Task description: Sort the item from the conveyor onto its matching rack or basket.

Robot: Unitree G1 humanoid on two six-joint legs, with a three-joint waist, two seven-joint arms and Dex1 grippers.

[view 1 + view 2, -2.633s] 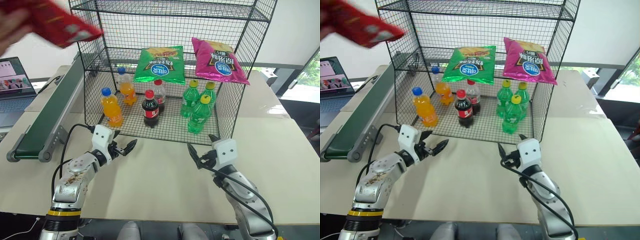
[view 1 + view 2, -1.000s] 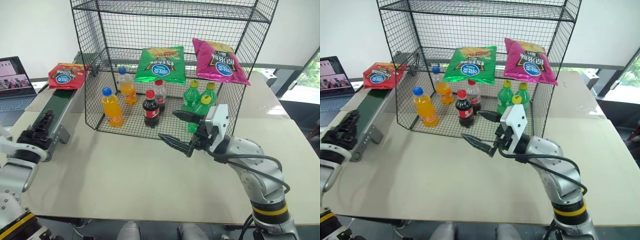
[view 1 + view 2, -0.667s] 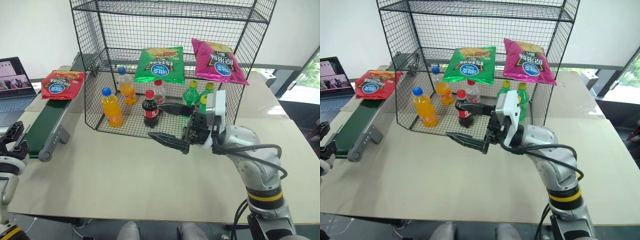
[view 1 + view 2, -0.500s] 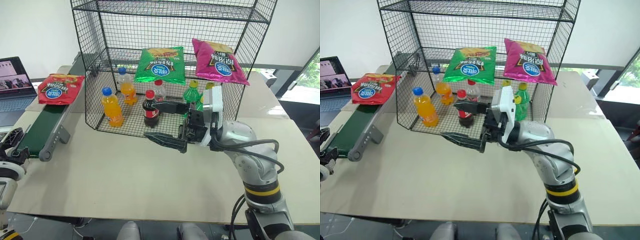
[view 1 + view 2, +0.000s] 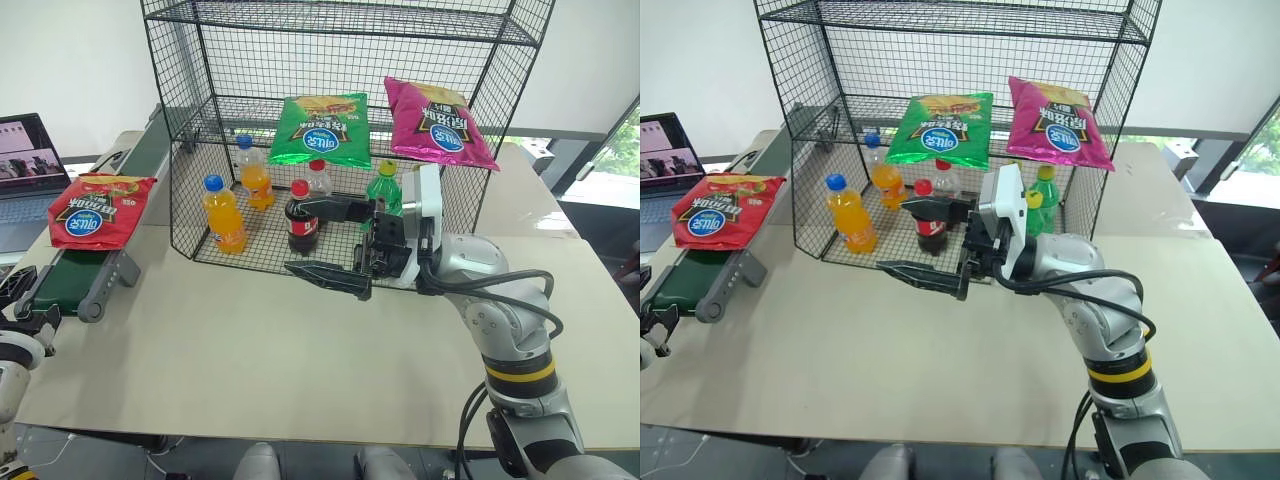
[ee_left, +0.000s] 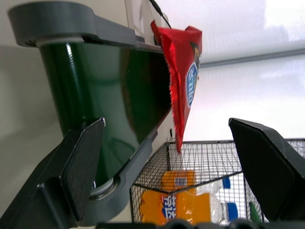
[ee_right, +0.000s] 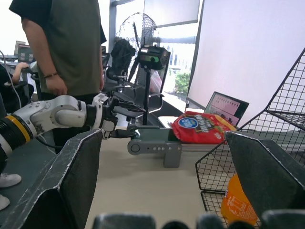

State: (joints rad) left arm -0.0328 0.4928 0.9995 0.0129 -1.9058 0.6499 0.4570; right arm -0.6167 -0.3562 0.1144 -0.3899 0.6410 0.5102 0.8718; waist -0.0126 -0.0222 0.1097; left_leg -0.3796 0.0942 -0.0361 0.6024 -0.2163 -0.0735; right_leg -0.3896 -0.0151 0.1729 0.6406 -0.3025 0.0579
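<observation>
The red chip bag [image 5: 88, 210] with a blue oval logo lies flat on the dark green conveyor [image 5: 62, 274], close to its near roller end and overhanging the belt's sides. My left gripper [image 5: 27, 302] hovers open just in front of that end, level with the belt and short of the bag [image 6: 183, 71]. My right gripper [image 5: 296, 238] stands open in mid-air in front of the black wire rack [image 5: 345, 16], pointing left toward the conveyor, with nothing between its fingers [image 7: 83, 183].
On the rack's middle tier lie a green chip bag [image 5: 322, 128] and a pink one [image 5: 438, 122]. Orange [image 5: 223, 215], cola [image 5: 300, 222] and green [image 5: 385, 188] bottles stand on the tier below. A laptop [image 5: 30, 165] sits far left. A person [image 7: 66, 47] stands beyond the conveyor.
A hand dropped the red bag, which has ridden the belt toward its near end. My left gripper rose and drew left. My right gripper swung left and rose.
</observation>
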